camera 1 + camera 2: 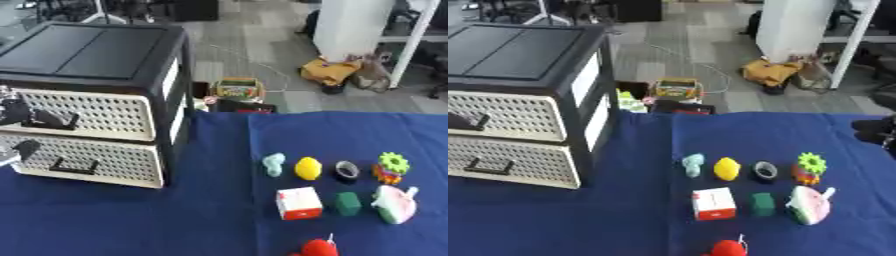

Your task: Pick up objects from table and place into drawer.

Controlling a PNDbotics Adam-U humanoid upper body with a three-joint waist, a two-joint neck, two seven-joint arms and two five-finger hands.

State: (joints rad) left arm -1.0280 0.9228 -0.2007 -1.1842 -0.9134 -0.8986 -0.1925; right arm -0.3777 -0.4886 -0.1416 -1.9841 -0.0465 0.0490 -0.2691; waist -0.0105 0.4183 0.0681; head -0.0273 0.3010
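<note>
Blue worktop (131,220) with small objects (308,168) lying at right, untouched. Left hand (16,112) at upper drawer handle (54,120), far left, fingers' state impossible to tell. Best to pull straight out, then fetch objects.

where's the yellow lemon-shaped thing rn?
The yellow lemon-shaped object sits on the blue tablecloth, right of centre in the left eye view, in the back row between the pale teal object and the black tape roll.
</note>
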